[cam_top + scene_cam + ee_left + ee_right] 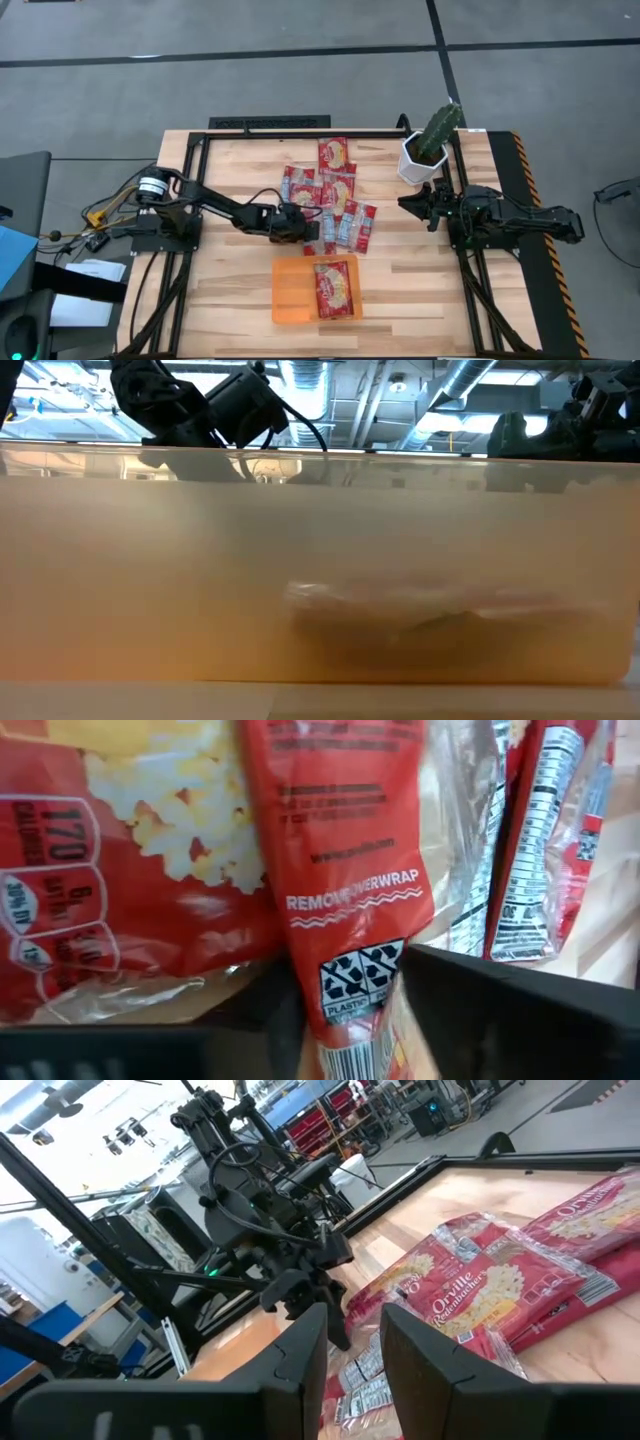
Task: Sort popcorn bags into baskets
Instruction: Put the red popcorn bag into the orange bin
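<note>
Several red popcorn bags (335,195) lie flat in a loose pile at the table's middle, some overlapping. One more bag (337,288) lies in the right half of the orange tray (290,295), near the near edge. My left gripper (298,226) sits at the pile's left near corner, closing on a narrow red bag (340,840). My right gripper (405,203) waits open to the right of the pile, touching nothing; its fingers (355,1350) point toward the bags. In the low view the tray's wall (320,560) fills the picture. My left gripper (350,1045) is closing its two fingers around the narrow bag by the end that bears the recycling mark (357,982). It comes in low from the table's left, with the fingers lying along the bag. The rest of the bag lies over neighbouring bags; I cannot tell whether it is lifted.
A white pot with a cactus (425,155) stands at the far right, just beyond my right gripper. A black frame (300,123) runs around the tabletop. Bare wood shows left of the tray and along the near edge.
</note>
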